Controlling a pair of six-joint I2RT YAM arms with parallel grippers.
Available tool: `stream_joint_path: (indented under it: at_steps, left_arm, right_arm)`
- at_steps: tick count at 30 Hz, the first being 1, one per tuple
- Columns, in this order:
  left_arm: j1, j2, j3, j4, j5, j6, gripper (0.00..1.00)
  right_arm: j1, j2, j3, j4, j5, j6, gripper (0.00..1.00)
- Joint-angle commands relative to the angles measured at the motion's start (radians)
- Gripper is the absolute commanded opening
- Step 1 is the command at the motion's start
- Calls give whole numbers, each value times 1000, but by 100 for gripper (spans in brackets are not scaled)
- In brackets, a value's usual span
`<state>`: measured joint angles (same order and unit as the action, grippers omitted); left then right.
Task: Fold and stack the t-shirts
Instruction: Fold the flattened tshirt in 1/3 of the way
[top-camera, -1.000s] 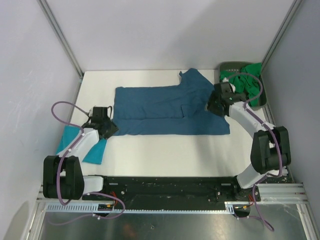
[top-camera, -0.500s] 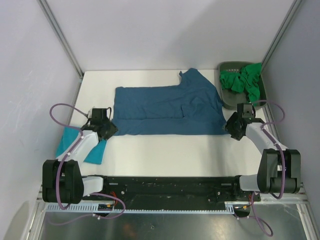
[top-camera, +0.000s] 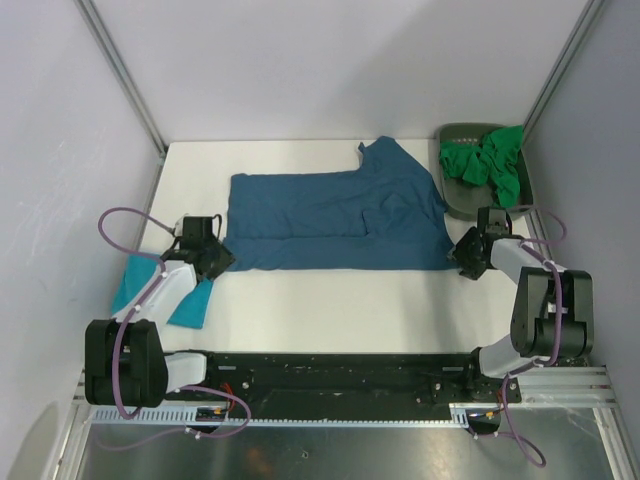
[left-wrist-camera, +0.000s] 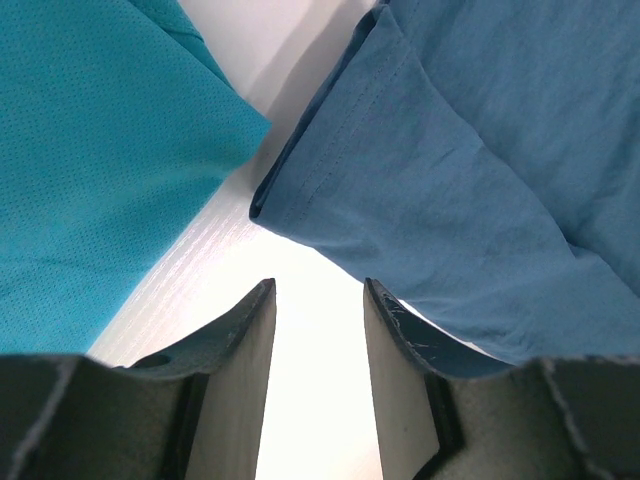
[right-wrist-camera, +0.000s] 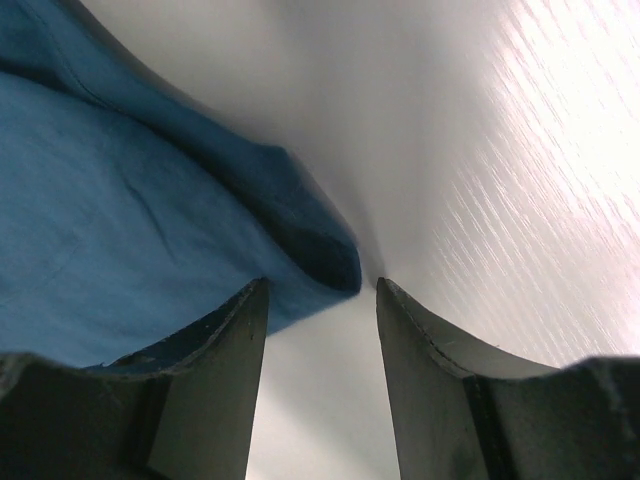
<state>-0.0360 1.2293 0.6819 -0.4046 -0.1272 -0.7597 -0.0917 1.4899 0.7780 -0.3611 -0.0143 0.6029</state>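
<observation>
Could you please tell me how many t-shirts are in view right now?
3 at least: a dark blue shirt spread mid-table, a turquoise shirt at the left edge, a green heap in the tray, possibly hiding more.

1 dark-blue t-shirt (top-camera: 330, 215), 1 turquoise t-shirt (top-camera: 190, 306), green t-shirts (top-camera: 490, 165) bunched, number unclear, 1 tray (top-camera: 460, 202).

Right tool (right-wrist-camera: 322, 300): fingers parted, nothing gripped. Steel-blue t-shirt (right-wrist-camera: 150, 220): rounded corner lying on white tabletop (right-wrist-camera: 480, 150), just ahead of the gap.
</observation>
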Motion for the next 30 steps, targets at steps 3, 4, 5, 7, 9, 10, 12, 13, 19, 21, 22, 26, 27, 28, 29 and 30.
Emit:
stream_joint_path:
  at_steps: [3,4,5,7,9,10,12,13,19,21,22,26,27,28,29,30]
  left_arm:
    - [9,-20,-3,19,-7,3,45]
    - [10,-19,-3,19,-7,3,45]
    - [10,-18,-3,19,-7,3,45]
    - [10,-18,-4,19,-7,3,45]
    - [10,-17,-4,20,-8,3,45]
    - [10,-16,-5,20,-8,3,45]
    - [10,-17,-6,21,-6,3,46]
    - [11,-18,-7,21,-6,3,46]
    - [11,-18,-41,31,-2,-18,49]
    - [12,-6,-55,47,6,-31,49]
    - [14,4,-58,55,10,-38,49]
    - [31,61,-52,80,17,-55,49]
    - [32,73,-50,87,20,-60,49]
    - [47,84,-47,94,23,-63,49]
    - [55,94,-42,100,26,-68,49]
    - [58,105,-36,104,28,-71,49]
  right_arm:
    - [-3,62,-5,55,-2,8,48]
    - [-3,63,-5,55,6,7,46]
    - [-3,64,-5,55,10,5,45]
    - [-3,62,-5,53,39,3,42]
    - [-3,63,-5,54,55,-1,37]
    - [-3,65,-5,54,61,-2,32]
    - [-3,71,-5,56,64,-5,18]
    - [-2,75,-2,53,64,-4,9]
    - [8,68,30,15,84,-4,0]
    - [11,60,38,4,85,-4,0]
    - [12,57,40,2,86,-5,0]
    - [13,55,49,-10,89,-13,0]
    - [13,56,49,-12,88,-14,0]
    - [13,55,51,-13,86,-15,0]
    - [14,56,51,-13,84,-16,0]
    - [14,57,52,-13,82,-17,0]
